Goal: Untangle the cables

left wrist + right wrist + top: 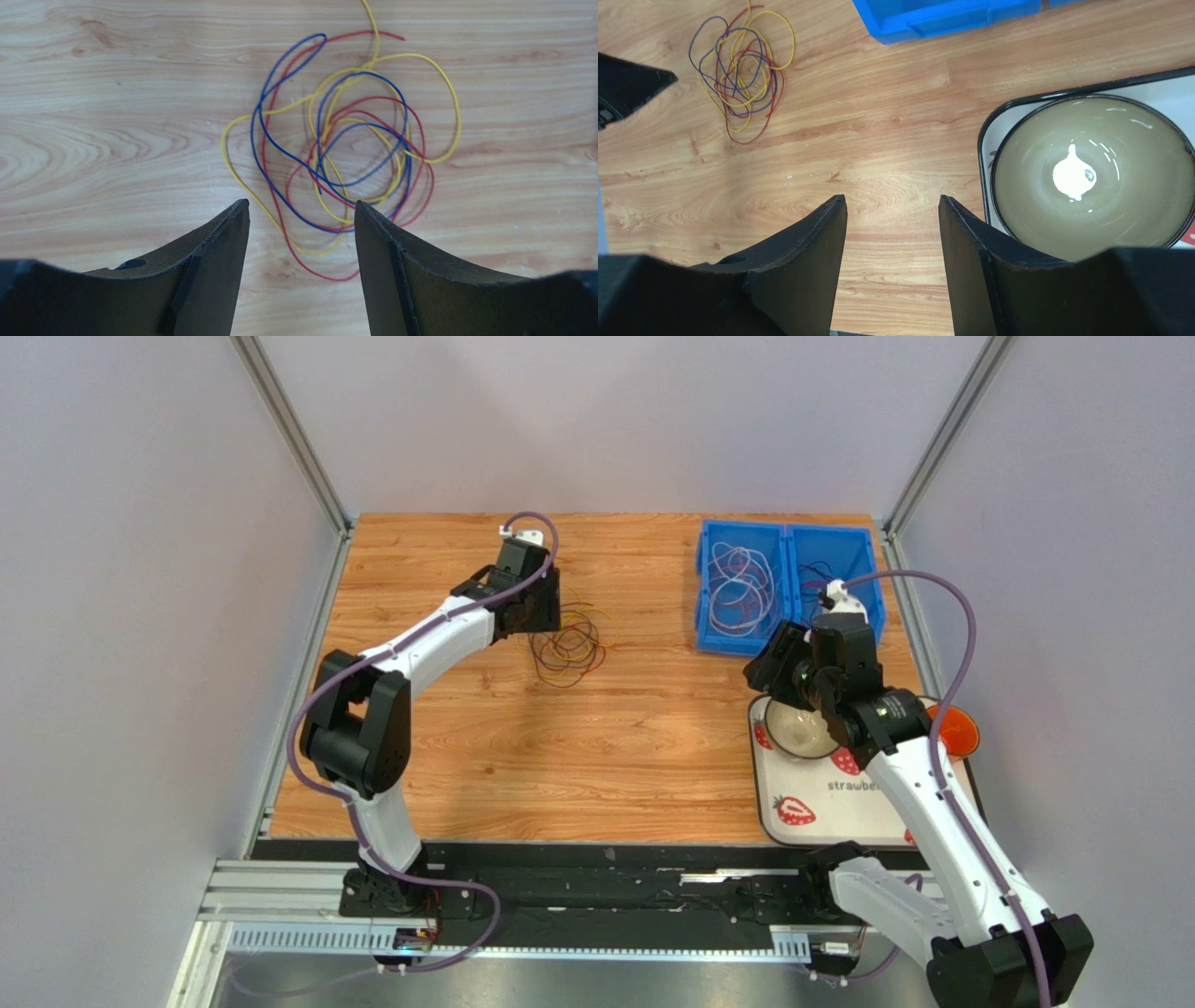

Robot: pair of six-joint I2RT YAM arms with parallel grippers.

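Grey panel walls close in a light wooden table [631, 756] on three sides. On its upper middle part lie the cables [568, 651], a loose tangle of yellow, blue and red loops flat on the wood. The left end effector [302, 206] is just left of the tangle in the top view, its fingers spread and holding nothing. In the left wrist view the tangle fills the centre and upper right of the frame, and its lowest red and yellow loops show in the gap between the two fingers.

The right end effector [892, 199] is also spread and empty, well apart from the tangle, which sits in the upper left of the right wrist frame. Just right of it is a glossy bowl [1032, 196] on a white tray [856, 819]. A blue bin [790, 567] at the table's upper right holds white cables [741, 588].
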